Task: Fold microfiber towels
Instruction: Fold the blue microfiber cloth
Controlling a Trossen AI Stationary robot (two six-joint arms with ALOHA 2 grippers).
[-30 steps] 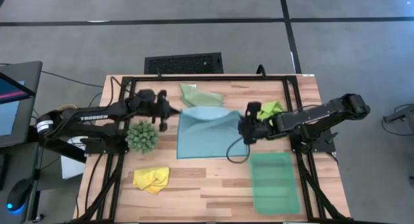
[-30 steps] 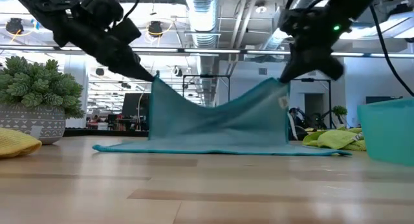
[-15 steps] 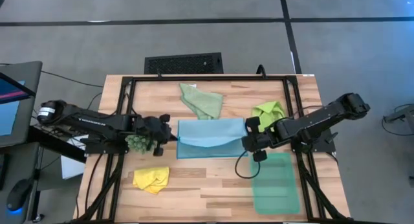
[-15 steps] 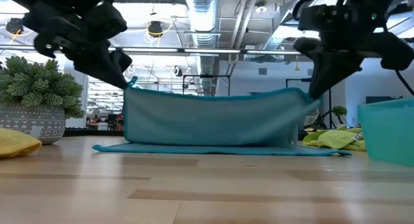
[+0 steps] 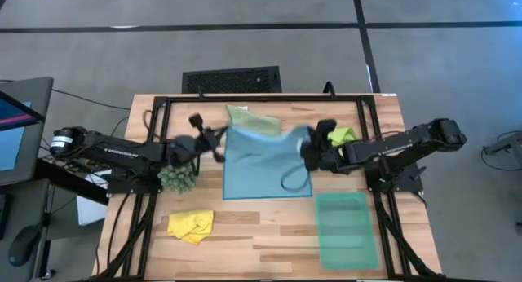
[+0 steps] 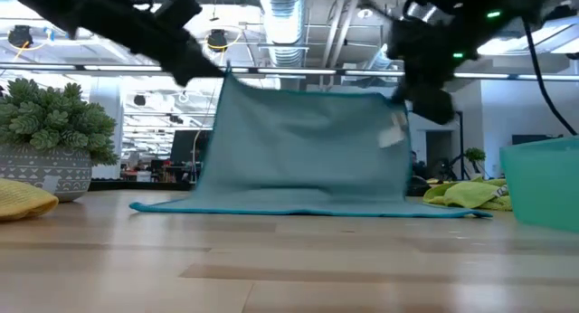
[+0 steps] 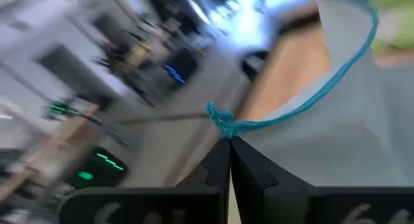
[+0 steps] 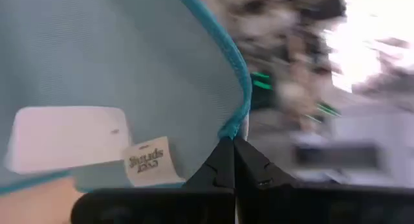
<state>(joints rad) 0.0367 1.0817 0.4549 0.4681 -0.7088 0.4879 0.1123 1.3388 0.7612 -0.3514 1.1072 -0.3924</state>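
While half a second ago it hung low, light blue towel (image 5: pixel 265 164) now raised, corners pinched in both shut fingers.

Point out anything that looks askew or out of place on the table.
Nothing damaged or spilled. The yellow towel lies crumpled near the front left, and the lime green towel sits bunched beside the right gripper. Both grippers hold corners of the light blue towel, the left gripper shut on the other.

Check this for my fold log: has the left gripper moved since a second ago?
Yes. The left gripper, shut on the light blue towel, swung toward the table's near edge past the plant, then returned.
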